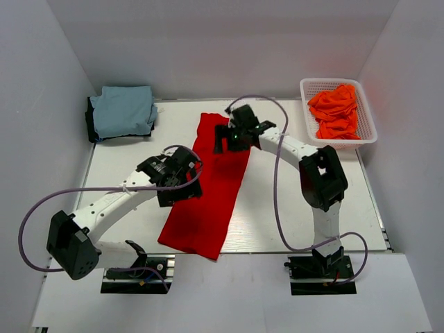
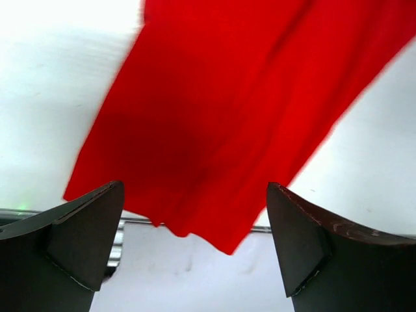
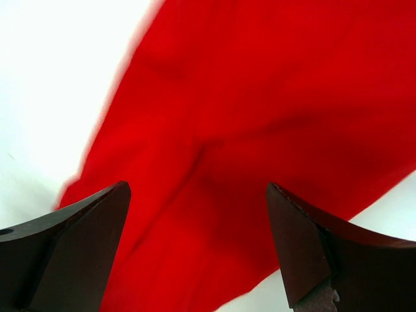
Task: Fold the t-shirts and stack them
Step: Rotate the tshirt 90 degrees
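A white mesh basket (image 1: 368, 119) at the far right of the table (image 1: 298, 208) holds crumpled orange t-shirts (image 1: 335, 111). At the far left corner a folded light blue t-shirt (image 1: 125, 109) lies on something dark; what that is cannot be told. Both sit well apart from the red t-shirt (image 1: 208, 201), which lies mid-table as a long narrow strip. Its long axis runs slantwise, one end toward the far wall and the other at the near edge, leaning to the left. The left gripper (image 1: 179, 184) covers its left margin at mid-length, and the right gripper (image 1: 229, 137) covers its far part. In both wrist views the fingers (image 2: 84, 234) (image 3: 78, 240) are spread wide over red cloth with nothing pinched.
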### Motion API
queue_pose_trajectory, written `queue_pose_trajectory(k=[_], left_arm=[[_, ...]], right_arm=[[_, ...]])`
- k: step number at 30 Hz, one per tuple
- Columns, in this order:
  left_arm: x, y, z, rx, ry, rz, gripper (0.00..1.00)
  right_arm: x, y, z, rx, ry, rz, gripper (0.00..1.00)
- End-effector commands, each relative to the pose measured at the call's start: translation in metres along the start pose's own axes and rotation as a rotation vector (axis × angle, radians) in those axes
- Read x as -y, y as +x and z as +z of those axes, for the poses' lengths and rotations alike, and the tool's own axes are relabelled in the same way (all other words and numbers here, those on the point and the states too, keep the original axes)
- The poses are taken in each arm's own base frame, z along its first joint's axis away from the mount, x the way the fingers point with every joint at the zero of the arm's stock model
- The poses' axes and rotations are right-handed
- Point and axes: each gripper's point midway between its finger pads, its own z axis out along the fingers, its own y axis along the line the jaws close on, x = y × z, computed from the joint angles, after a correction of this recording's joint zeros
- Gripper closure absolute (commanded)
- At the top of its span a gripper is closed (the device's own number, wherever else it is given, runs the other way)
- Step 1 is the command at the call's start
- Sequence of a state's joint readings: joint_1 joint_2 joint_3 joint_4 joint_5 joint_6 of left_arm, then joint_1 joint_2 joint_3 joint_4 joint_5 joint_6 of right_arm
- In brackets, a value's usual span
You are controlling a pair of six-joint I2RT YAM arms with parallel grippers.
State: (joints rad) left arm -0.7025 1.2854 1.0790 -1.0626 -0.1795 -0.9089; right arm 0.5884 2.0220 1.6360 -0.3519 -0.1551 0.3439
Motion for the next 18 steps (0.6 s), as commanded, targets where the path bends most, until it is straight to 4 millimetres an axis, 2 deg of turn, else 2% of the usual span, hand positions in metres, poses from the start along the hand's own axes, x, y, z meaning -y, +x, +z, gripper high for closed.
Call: queue_pose_trajectory(k=[1,3,6,8,9,10,11,12,13,14,15,16,17,18], left_arm=[[-0.027,0.006,-0.003,0.021,-0.088,-0.034,0.0],[-0.023,0.012,-0.004,-0.003,-0.053,-0.038,0.0],[-0.028,0.02,-0.01,-0.026,-0.046,-0.037,0.0],[-0.031,0.021,-0.015,-0.024,-0.042,-0.038,0.0],[-0.032,0.024,-0.016,-0.04,-0.043,-0.036,0.0],[-0.032,0.025,-0.018,-0.04,-0.028,-0.017,0.0],[-0.033,0.028,-0.017,-0.054,-0.028,-0.016,0.0],[-0.031,0.031,-0.018,-0.067,-0.019,-0.016,0.0],[-0.032,0.035,-0.016,-0.083,-0.018,-0.002,0.0],[-0.029,0.039,-0.016,-0.114,-0.006,-0.001,0.0],[-0.029,0.045,-0.009,-0.14,-0.007,0.0,0.0],[-0.026,0.049,-0.007,-0.155,0.018,0.025,0.0],[-0.021,0.054,-0.003,-0.188,0.038,0.024,0.0],[-0.011,0.057,0.003,-0.187,0.095,0.054,0.0]], right_arm=[[0.01,0.054,0.01,-0.125,0.082,0.065,0.1],[0.015,0.073,0.017,-0.164,0.09,0.103,0.1],[0.026,0.081,0.029,-0.19,0.115,0.152,0.1],[0.043,0.083,0.039,-0.207,0.156,0.177,0.1],[0.055,0.094,0.046,-0.248,0.176,0.206,0.1],[0.058,0.093,0.048,-0.257,0.179,0.222,0.1],[0.069,0.08,0.047,-0.24,0.184,0.249,0.1],[0.082,0.093,0.057,-0.278,0.204,0.267,0.1],[0.09,0.092,0.059,-0.28,0.218,0.278,0.1],[0.104,0.071,0.056,-0.241,0.233,0.29,0.1],[0.118,0.075,0.064,-0.256,0.255,0.299,0.1],[0.125,0.07,0.066,-0.254,0.257,0.261,0.1],[0.127,0.039,0.067,-0.205,0.229,0.251,0.1],[0.131,0.035,0.067,-0.213,0.215,0.204,0.1]])
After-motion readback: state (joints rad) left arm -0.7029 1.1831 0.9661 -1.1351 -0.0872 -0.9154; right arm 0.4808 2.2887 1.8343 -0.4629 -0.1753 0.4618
